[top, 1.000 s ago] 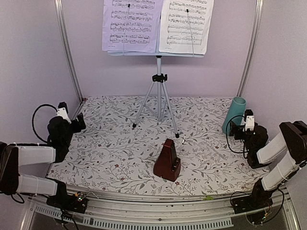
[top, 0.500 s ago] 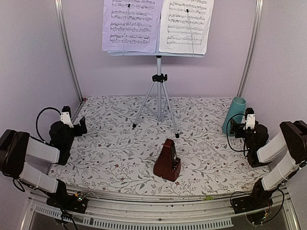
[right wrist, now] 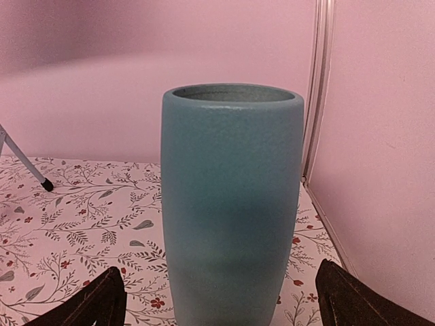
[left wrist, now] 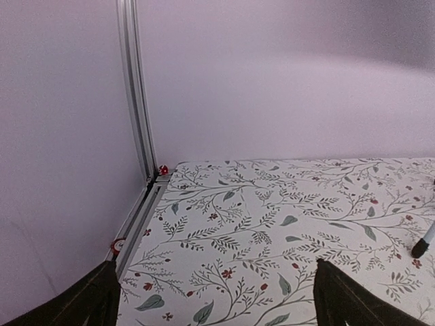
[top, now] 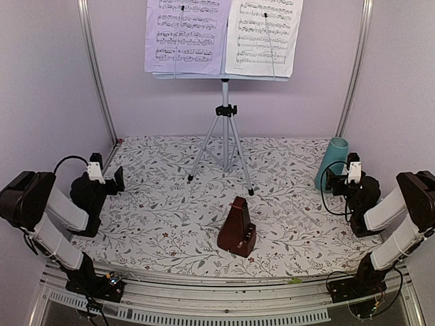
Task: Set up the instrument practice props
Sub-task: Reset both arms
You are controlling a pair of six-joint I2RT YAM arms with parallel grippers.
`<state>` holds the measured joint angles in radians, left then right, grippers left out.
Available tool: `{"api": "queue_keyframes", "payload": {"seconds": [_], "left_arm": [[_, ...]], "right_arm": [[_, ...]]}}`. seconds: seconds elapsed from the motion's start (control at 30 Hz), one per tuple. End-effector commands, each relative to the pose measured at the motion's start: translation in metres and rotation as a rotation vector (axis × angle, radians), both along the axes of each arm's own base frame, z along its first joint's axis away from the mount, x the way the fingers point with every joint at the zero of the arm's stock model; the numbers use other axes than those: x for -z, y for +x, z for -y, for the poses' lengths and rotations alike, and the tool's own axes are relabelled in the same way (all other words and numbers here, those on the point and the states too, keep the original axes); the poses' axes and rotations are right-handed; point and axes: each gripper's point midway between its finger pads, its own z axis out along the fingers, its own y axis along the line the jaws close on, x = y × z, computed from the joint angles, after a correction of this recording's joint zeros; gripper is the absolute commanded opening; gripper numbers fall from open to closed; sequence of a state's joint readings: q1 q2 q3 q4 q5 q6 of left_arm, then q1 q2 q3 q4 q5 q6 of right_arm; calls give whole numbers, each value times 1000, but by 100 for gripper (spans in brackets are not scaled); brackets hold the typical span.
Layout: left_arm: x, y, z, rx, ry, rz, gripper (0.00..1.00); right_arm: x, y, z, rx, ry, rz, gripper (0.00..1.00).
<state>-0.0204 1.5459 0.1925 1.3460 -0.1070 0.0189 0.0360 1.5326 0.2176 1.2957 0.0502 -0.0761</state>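
Well, the music stand (top: 225,112) stands up at the back of the desk (top: 156,224), about mid. Its 3 silver legs are spread on the flowery cloth. Two sheet-music pages (top: 187,37) sit side by side on its top shelf, up high, facing the front. The metronome (top: 237,227) stands closer to the front, a bit R of mid. It is apart from the stand's legs but near the black foot (top: 251,192) of the front-R leg.

The L gripper (top: 117,178) is low at the L side of the desk, near the metal corner post (top: 95,75). Its jaws are wide apart w/ nothing btwn them. In the L wrist view its dark fingers (left wrist: 81,305) frame only bare cloth & the pink wall, and one stand foot shows at the far R edge.

The R gripper (top: 330,182) is at the R side of the desk, right by the teal cup (top: 332,163). Its jaws are wide apart too. In the R wrist view the cup stands up straight & fills the gap btwn the fingers. I can't tell if the fingers touch the cup. They are not squeezed on it.
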Motion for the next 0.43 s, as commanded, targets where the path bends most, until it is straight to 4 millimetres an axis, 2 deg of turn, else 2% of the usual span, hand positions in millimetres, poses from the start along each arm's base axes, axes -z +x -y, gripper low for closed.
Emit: {"api": "queue_keyframes", "payload": {"seconds": [0.0,0.4], "left_arm": [[-5,13,2,56,0,-5,99],[-5,15,8,72,21,-12,99]], "right_arm": [[-9,3,2,4,2,33,99],[-9,4,1,2,1,33,99]]}}
